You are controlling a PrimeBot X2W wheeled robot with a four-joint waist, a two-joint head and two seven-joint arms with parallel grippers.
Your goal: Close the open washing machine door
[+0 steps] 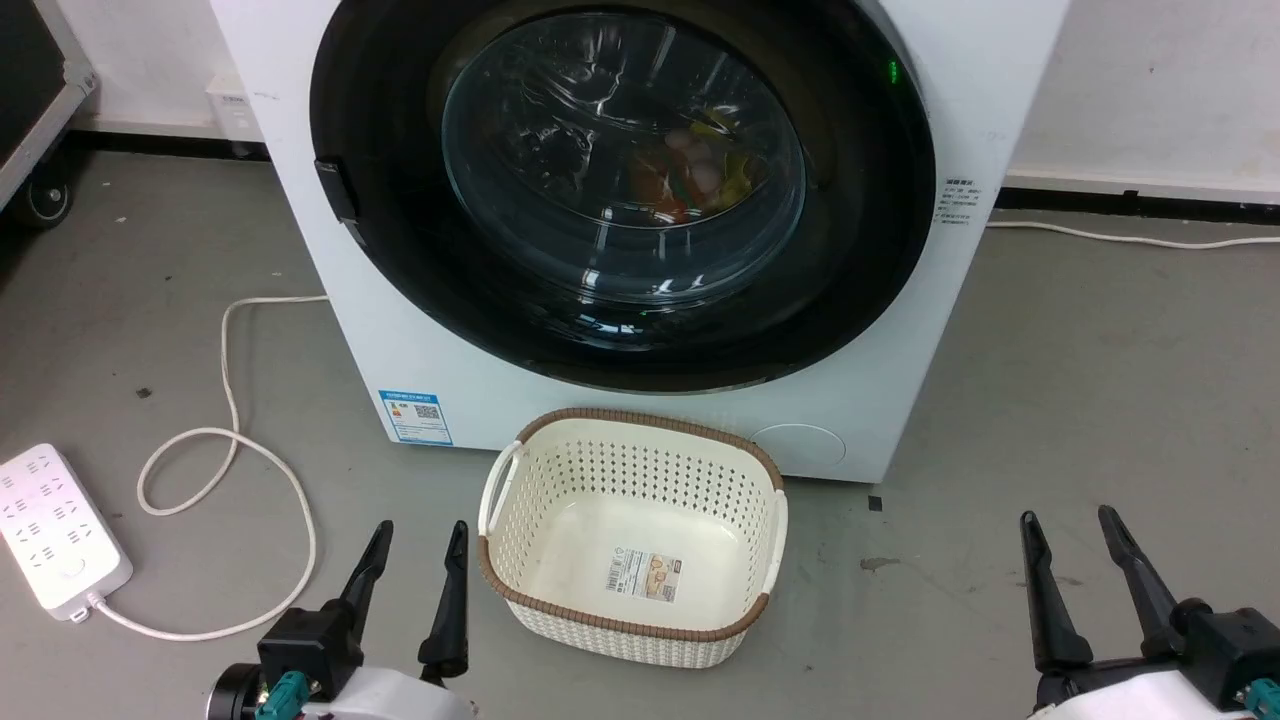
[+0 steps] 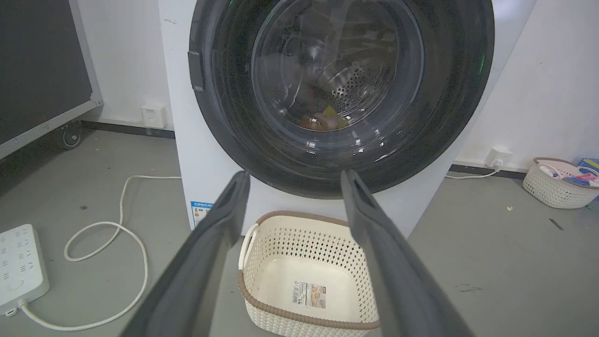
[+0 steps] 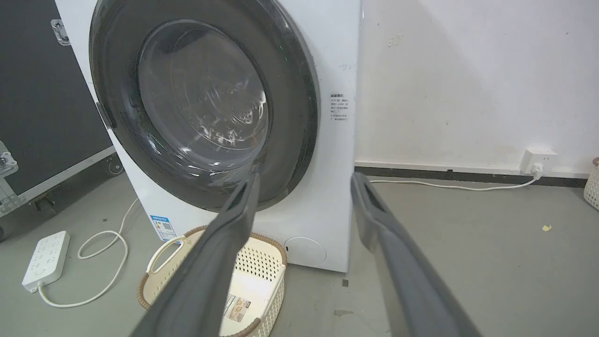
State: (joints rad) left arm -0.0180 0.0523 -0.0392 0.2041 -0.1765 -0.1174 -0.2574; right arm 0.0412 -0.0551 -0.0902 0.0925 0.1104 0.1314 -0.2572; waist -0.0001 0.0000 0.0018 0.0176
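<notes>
The white washing machine stands straight ahead on the grey floor. Its round black-rimmed door lies flat against the front, with coloured laundry showing through the glass bowl. The same door looms beyond the left fingers, and in the right wrist view the door sits flush with the machine. My left gripper hangs open at the lower left, nothing between its fingers. At the lower right my right gripper is open too. Both are well short of the machine.
A cream perforated basket with a brown rim stands empty on the floor between the grippers, just before the machine. A white power strip and looping cable lie at the left. Another basket sits by the right wall.
</notes>
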